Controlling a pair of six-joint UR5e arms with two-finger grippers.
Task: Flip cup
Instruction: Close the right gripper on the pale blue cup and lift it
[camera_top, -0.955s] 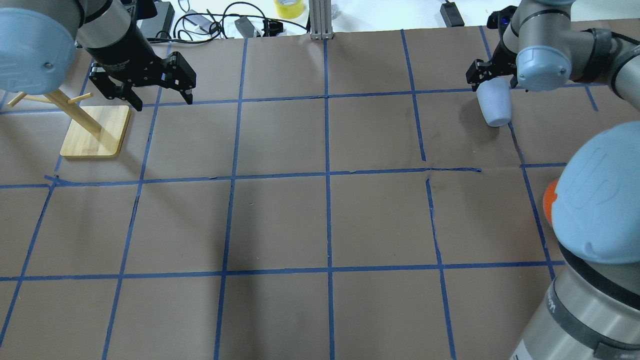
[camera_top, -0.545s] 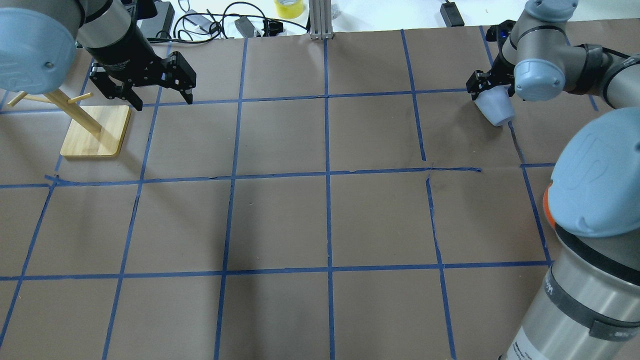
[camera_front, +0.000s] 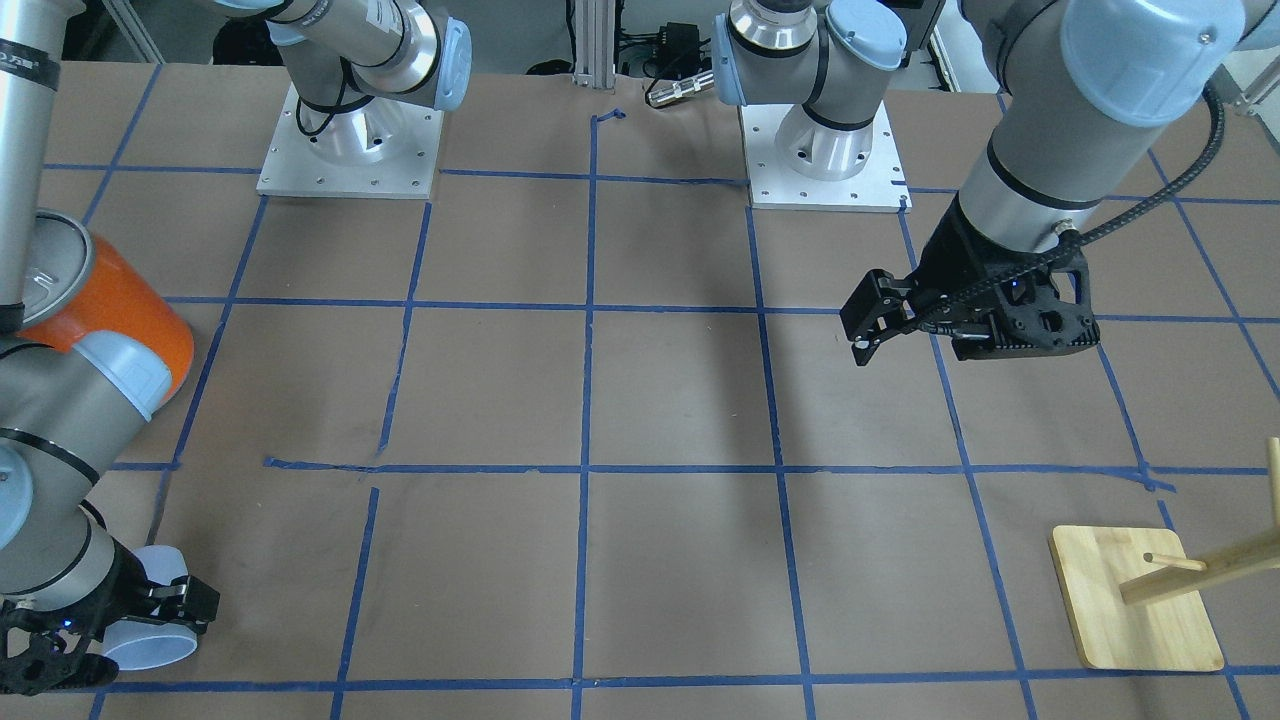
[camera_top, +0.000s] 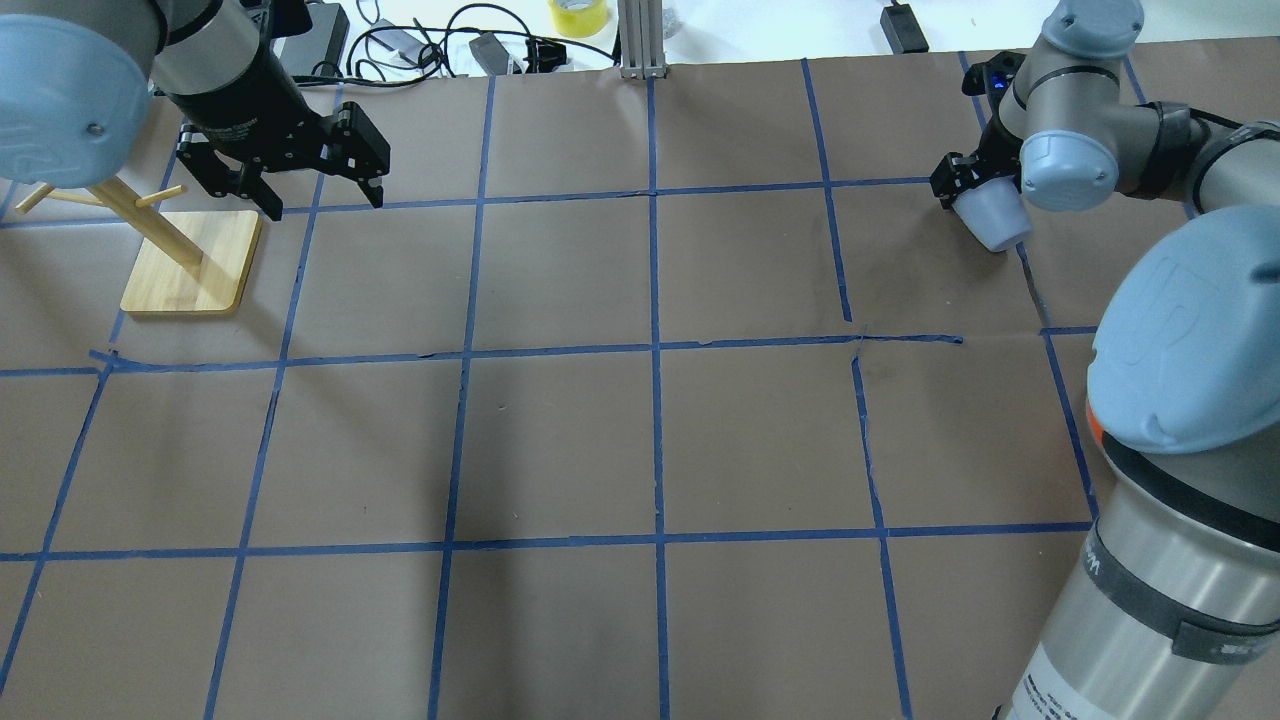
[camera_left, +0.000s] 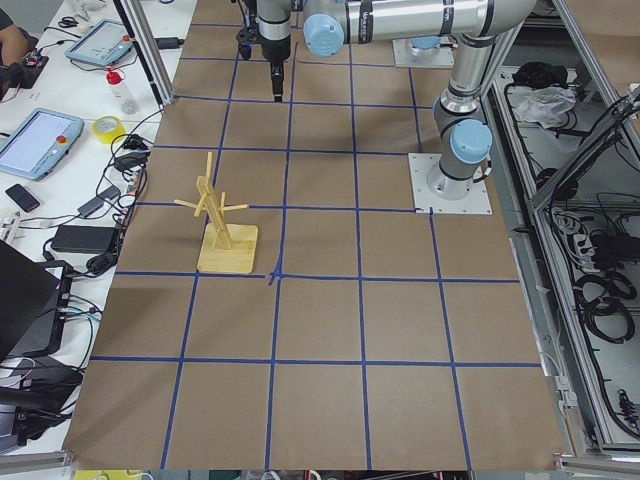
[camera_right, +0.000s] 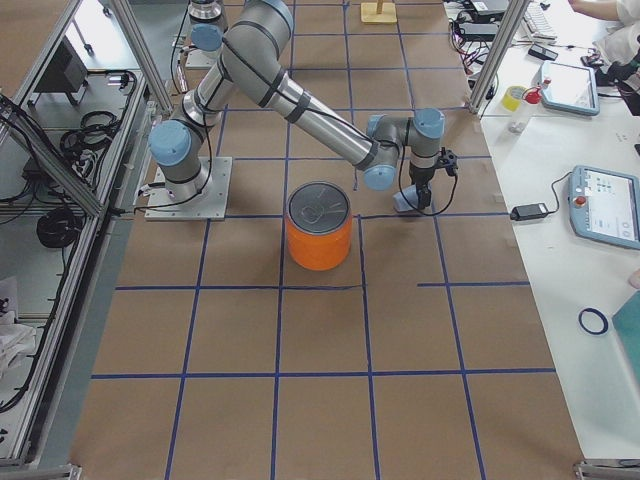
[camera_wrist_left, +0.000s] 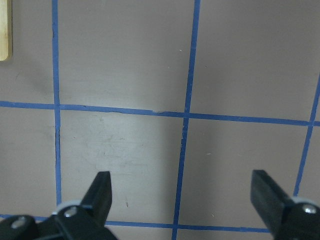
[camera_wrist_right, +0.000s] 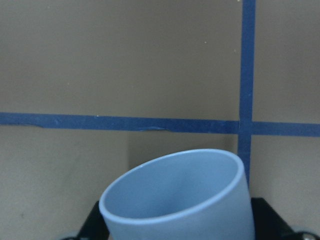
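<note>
Right claw (camera_top: 972, 192): open around the cup (camera_wrist_right: 180, 195), which is tilted and near the orange can (camera_right: 320, 235), on the can's side toward the white bench (camera_right: 560, 150).
Left claw (camera_top: 325, 205): spread wide over the paper, well apart from the can.
Worktop (camera_top: 560, 440): brown paper with a blue tape grid (camera_top: 655, 350).
Room: cables (camera_top: 420, 45) and tablets (camera_right: 608, 205) on the bench.

**Robot hardware, looks only**

Showing brushed-silver tubes on left arm (camera_front: 1030, 160) and right arm (camera_top: 1130, 620), capping every joint in pale blue plastic with black bands. Bolting onto square grey base plates (camera_front: 400, 175) dotted with screw holes. Running a black ribbed cable (camera_front: 1210, 140) along the left wrist. Carrying matte-black skeletal left gripper (camera_top: 325, 203) and right gripper (camera_wrist_right: 180, 217), glowing a blue LED (camera_top: 992, 84) behind the latter.
</note>
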